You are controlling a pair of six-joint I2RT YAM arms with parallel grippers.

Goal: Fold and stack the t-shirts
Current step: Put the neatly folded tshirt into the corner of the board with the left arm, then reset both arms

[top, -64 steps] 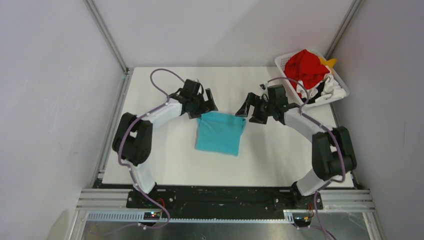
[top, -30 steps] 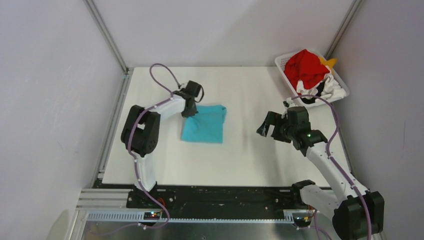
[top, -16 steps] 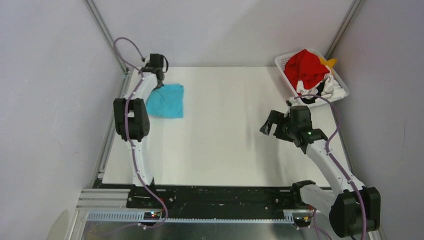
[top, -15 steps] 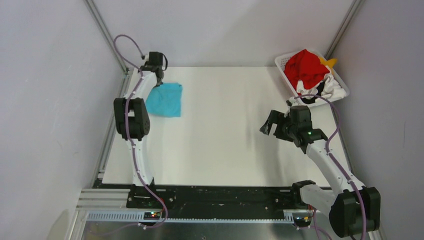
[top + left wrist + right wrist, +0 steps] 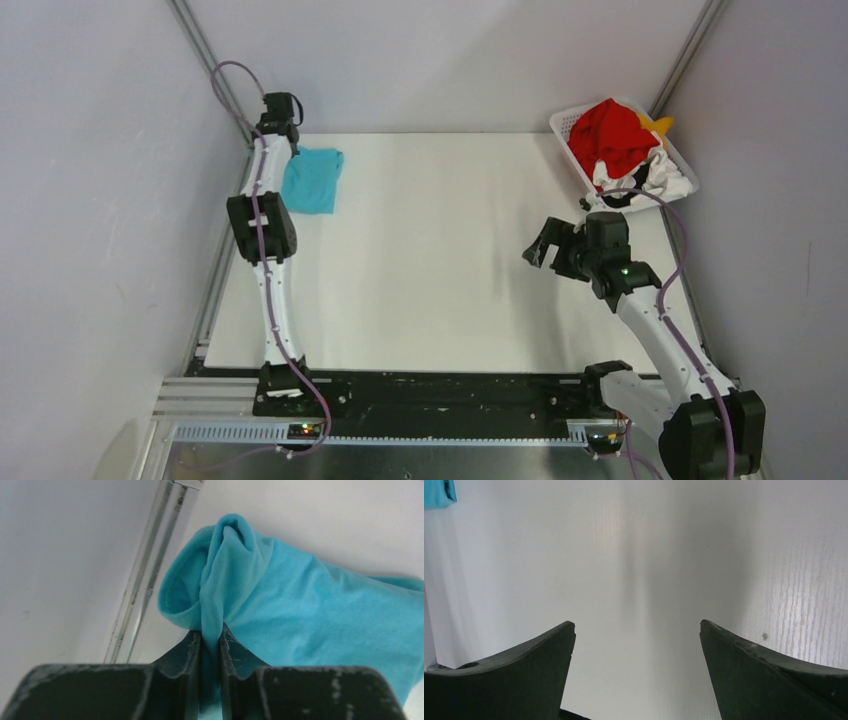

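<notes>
1. The left gripper (image 5: pixel 210 636) is clamped on a bunched fold of the teal shirt (image 5: pixel 320 605). The cloth stands up, pinched between the two fingers (clearest in the left wrist view).
2. The teal shirt lies folded at the far-left corner of the table (image 5: pixel 450 270). Its left edge is just beside the rail (image 5: pixel 150 565) that runs along the table's side. The pinched part is raised. The remainder rests on the surface.
3. The left arm (image 5: pixel 258 215) is stretched along the left edge of the table and reaches into the far corner.
4. The right gripper (image 5: pixel 636 625) has its jaws spread wide with nothing between them. Bare table shows beneath it (a sliver of teal sits at the upper-left corner of the right wrist view).
5. The right gripper hangs over the right half of the table, well apart from the teal shirt and near the basket (image 5: pixel 560 122).
6. The basket sits at the far-right corner. It holds:
   - a red shirt (image 5: pixel 610 135) heaped on top;
   - a yellow shirt (image 5: pixel 660 125) showing at the far side;
   - a white-and-black shirt (image 5: pixel 662 178) at the near side (draped at the rim).
</notes>
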